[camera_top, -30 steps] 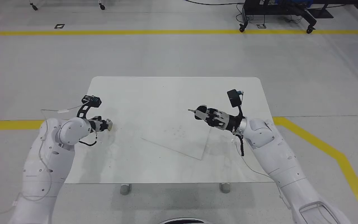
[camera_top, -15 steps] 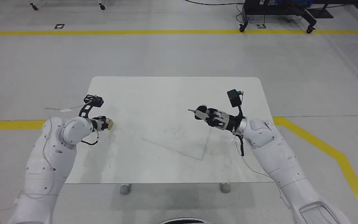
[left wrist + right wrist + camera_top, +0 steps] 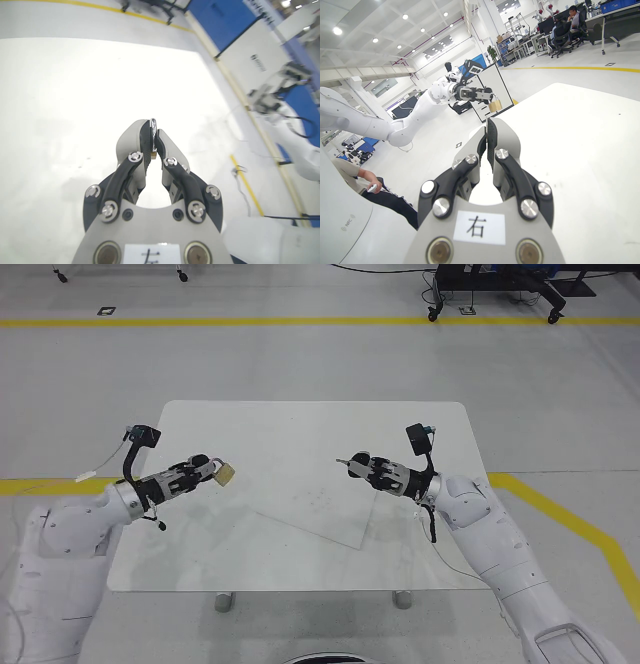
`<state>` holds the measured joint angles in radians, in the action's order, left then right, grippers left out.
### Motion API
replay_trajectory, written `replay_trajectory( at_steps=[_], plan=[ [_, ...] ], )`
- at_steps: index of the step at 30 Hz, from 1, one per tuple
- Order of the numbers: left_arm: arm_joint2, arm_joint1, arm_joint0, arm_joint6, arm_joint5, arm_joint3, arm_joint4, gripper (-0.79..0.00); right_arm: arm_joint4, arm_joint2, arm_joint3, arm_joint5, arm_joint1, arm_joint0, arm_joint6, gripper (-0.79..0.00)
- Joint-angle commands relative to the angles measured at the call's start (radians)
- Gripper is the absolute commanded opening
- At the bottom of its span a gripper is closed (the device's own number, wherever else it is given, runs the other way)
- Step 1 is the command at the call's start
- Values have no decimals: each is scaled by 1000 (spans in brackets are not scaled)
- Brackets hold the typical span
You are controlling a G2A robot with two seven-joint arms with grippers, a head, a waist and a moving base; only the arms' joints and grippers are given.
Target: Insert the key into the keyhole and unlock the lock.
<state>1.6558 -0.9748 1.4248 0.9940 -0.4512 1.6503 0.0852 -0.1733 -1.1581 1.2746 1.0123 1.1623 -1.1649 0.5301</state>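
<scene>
- My left gripper (image 3: 208, 470) sat left of centre in the top view. Its jaws were pinching the brass padlock (image 3: 226, 474) by its shackle, above the white table (image 3: 300, 424).
- My right gripper (image 3: 353, 464) hung right of centre, jaws pressed together on the key (image 3: 342, 461), whose tip pointed left toward the padlock.
- Padlock and key were well apart.

lock (image 3: 153, 127) body hidden behind left fingers (image 3: 173, 148), key (image 3: 342, 461) mostly inside right fingers (image 3: 505, 140)
</scene>
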Motion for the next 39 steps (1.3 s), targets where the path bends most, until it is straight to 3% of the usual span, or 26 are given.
replay_trajectory(
  at_steps=[1,5,14,16,18,21,24,26,28,30,35,39],
  plan=[
    [18,2,35,50,-22,7,-187,-785,0,0,0,0,0,0,0,-785],
    [18,3,73,102,-18,4,-358,-785,0,0,0,0,0,0,0,-785],
    [11,3,77,110,-3,7,-369,-785,0,0,0,0,0,0,0,-785],
    [-8,-1,83,59,9,24,-368,-785,0,0,0,0,0,0,0,-785],
    [-69,-9,73,92,75,3,-548,-785,4,1,3,-2,0,-2,-5,-785],
    [-146,-18,-24,235,265,-121,-818,-785,44,15,-5,-35,6,7,-43,-785],
    [-246,-27,-183,402,541,-312,-935,-785,92,36,-26,-33,14,39,-57,-785],
    [-313,-35,-290,481,635,-436,-924,-785,102,48,-34,-52,18,65,-56,-785],
    [-371,-43,-374,538,653,-530,-879,-785,102,55,-32,-64,20,82,-58,-785],
    [-438,-53,-434,542,665,-567,-864,-785,99,57,-32,-74,22,92,-65,-785],
    [-577,-72,-529,542,689,-621,-946,-785,78,57,-19,-90,25,96,-100,-785],
    [-654,-83,-583,542,648,-678,-981,-785,44,57,4,-113,25,86,-105,-785]
  ],
)
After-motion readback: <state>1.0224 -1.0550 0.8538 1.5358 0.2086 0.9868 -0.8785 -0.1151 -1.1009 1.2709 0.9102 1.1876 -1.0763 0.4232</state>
